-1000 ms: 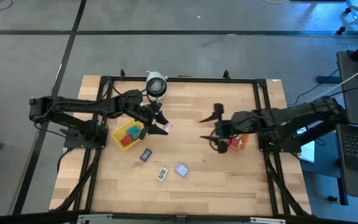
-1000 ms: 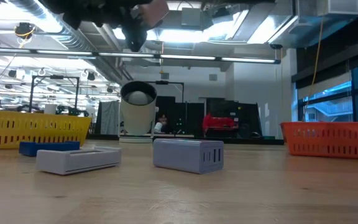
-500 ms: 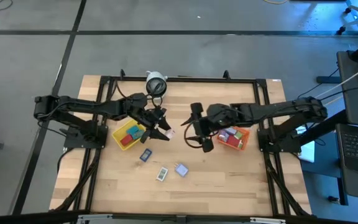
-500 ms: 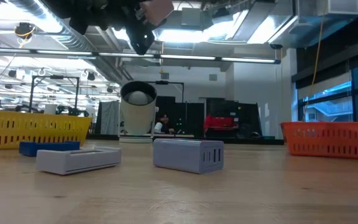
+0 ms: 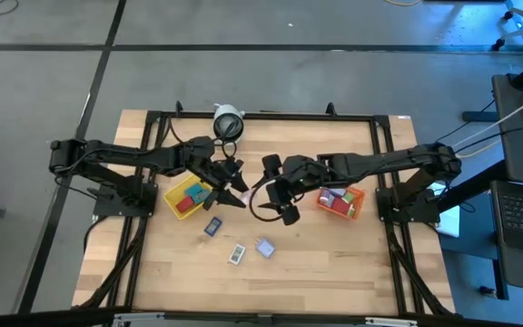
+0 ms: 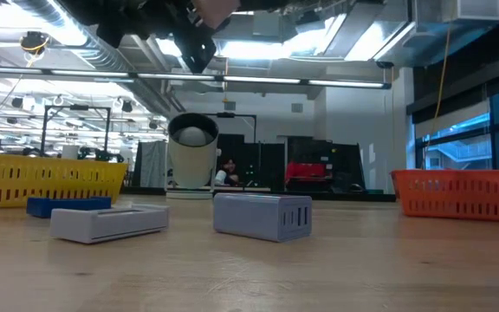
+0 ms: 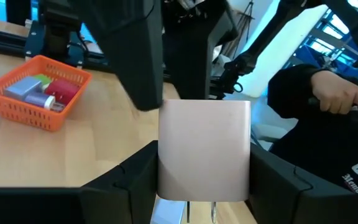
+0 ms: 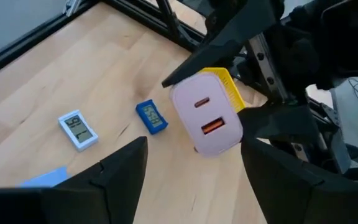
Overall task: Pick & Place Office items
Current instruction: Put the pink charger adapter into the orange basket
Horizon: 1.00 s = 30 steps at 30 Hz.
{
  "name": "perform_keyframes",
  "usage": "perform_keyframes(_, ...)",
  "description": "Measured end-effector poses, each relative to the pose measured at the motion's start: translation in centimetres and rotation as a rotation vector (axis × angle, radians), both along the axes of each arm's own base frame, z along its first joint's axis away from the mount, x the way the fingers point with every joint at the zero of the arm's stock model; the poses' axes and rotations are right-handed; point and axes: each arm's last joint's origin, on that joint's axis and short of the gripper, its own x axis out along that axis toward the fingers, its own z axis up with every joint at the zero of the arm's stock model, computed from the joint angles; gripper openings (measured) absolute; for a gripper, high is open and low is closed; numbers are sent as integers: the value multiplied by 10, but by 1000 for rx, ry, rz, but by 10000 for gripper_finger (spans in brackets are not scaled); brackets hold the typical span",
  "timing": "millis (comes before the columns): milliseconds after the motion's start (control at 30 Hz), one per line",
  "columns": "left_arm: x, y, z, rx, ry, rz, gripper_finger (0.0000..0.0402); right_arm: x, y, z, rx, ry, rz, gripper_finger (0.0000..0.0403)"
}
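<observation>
My left gripper [image 5: 237,187] is shut on a pale pink block-shaped charger [image 7: 204,137], lifted between the yellow tray [image 5: 189,195] and the orange tray [image 5: 339,202]. Its face with two ports [image 8: 207,118] points at my right gripper [image 5: 278,190], which is open just right of it, fingers spread on either side of the line to it, touching nothing. A dark blue piece [image 5: 212,226], a white piece [image 5: 236,254] and a pale blue piece [image 5: 264,247] lie flat on the table. Red and teal pieces lie in the yellow tray; red and grey ones in the orange tray. My left gripper pinches the pink charger between its two fingers [image 7: 135,180], on two opposite side faces [image 7: 166,155]. The fingers come from the table's left, about level. The charger is lifted clear of the table, its metal prongs [image 7: 188,211] toward the wrist and its port face pointing away.
A round white-and-grey cylinder [image 5: 228,123] stands near the far edge. Black frame rails [image 5: 261,116] border the table. Open wood lies near the near edge [image 5: 334,272]. In the left wrist view a person's hand [image 7: 334,93] shows beyond the table's right side.
My right gripper has swung from over the orange tray toward the table's left, staying open, and now faces the pink charger closely. My left gripper has shifted slightly toward the near edge with the charger still lifted. The pieces on the table have not moved.
</observation>
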Motion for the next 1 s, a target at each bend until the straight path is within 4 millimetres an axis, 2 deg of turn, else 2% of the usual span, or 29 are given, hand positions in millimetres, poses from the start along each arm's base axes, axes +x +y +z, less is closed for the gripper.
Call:
perform_keyframes(400, 0, 0, 0, 10, -8, -13, 196, 5, 2, 7, 16, -45, 33, 261)
perform_keyframes(733, 0, 0, 1, 12, -22, -20, 196, 18, 4, -2, 9, -85, 62, 259)
perform_keyframes(867, 0, 0, 1, 11, -21, -20, 196, 19, 4, -4, 8, -82, 62, 240)
perform_keyframes(1000, 0, 0, 1, 11, -18, -22, 196, 20, 4, -5, 0, -80, 63, 201)
